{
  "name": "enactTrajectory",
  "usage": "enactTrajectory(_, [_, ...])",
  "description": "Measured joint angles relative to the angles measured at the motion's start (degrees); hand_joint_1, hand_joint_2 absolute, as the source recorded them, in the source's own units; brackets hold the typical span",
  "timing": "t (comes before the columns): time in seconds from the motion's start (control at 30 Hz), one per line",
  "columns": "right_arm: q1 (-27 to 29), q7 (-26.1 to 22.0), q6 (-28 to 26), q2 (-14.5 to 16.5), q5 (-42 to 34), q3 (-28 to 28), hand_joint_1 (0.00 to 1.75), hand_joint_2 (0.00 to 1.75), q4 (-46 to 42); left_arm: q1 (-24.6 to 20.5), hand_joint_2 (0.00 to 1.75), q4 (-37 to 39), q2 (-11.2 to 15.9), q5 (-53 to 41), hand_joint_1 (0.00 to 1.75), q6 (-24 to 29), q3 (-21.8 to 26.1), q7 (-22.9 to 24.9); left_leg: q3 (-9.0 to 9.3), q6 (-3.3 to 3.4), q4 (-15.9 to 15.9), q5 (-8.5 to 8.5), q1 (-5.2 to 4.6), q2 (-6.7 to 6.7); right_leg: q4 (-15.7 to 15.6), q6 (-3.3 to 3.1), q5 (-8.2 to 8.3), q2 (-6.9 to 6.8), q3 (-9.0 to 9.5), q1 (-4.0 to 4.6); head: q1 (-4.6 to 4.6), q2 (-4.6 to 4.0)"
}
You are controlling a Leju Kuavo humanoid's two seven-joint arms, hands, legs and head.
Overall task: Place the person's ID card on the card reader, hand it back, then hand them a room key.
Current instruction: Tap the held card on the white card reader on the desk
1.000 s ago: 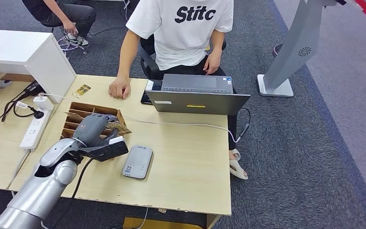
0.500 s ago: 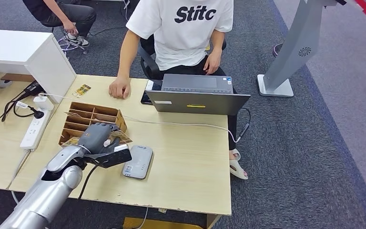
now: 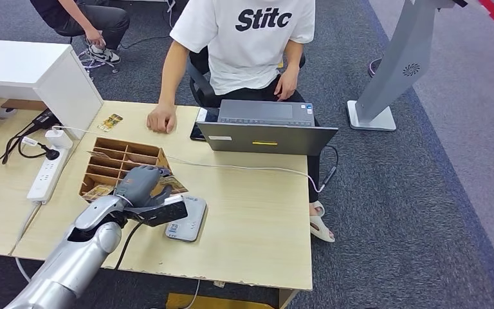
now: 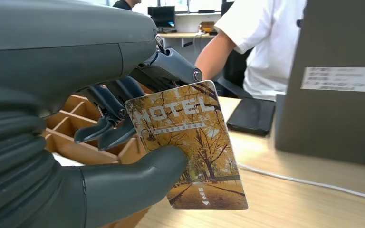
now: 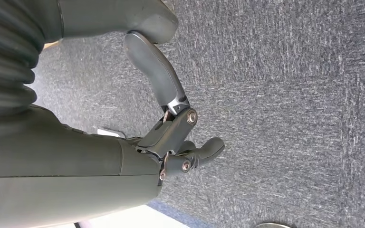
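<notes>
On the surface in front of you, the card reader lies near the front edge, with the compartment tray behind it and to its left. The left robot hand sits between them, over the tray's right end. The laptop stands further back to the right, before the seated person. The power strip lies left of the tray.
</notes>
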Motion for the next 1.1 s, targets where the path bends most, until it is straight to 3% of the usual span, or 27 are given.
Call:
enactTrajectory(0.57, [-0.01, 0.03, 0.42, 0.01, 0.53, 0.73, 0.0, 1.75, 0.09, -0.05, 1.75, 1.15, -1.71, -1.42, 1.75, -0.1, -0.01, -0.91, 0.0, 0.0, 0.0, 0.0, 0.0, 0.01, 0.0, 0.0, 0.0, 0.0, -0.01, 0.0, 0.0, 0.0])
enactTrajectory(1.1, [-0.08, -0.2, 0.81, 0.52, 1.71, 1.91, 0.0, 1.75, 0.25, -2.25, 1.75, 10.03, -4.97, -3.23, 1.75, -2.15, -2.66, 0.02, 0.0, 0.0, 0.0, 0.0, 0.0, -0.01, 0.0, 0.0, 0.01, -0.01, 0.0, 0.0, -0.02, 0.0])
